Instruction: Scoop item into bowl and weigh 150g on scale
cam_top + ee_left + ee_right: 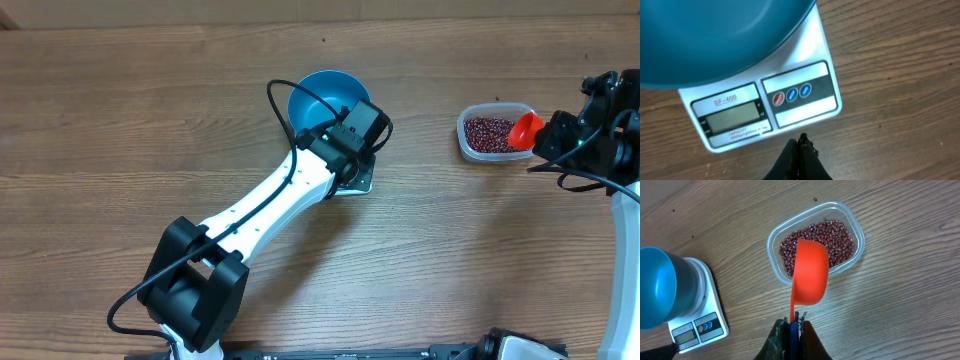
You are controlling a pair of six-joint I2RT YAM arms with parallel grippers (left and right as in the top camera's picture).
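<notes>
Likely step: pressing the scale's button with the left end effector. Then dip the scoop's lip into the middle of the beans [840, 240], not vs. the tub [769, 242] wall, take a modest load, carry it level — small top-ups near target wt. The right end effector [794, 319] is clamping the scoop handle over the tub. The left end effector [799, 142] is hovering pinched together, empty, just before the scale [805, 107], which is carrying the bowl [715, 40].

Orange scoop [810, 272] over rim of clear tub [773, 247], perhaps touching it; tub sits on wood-grain table [900, 305].
</notes>
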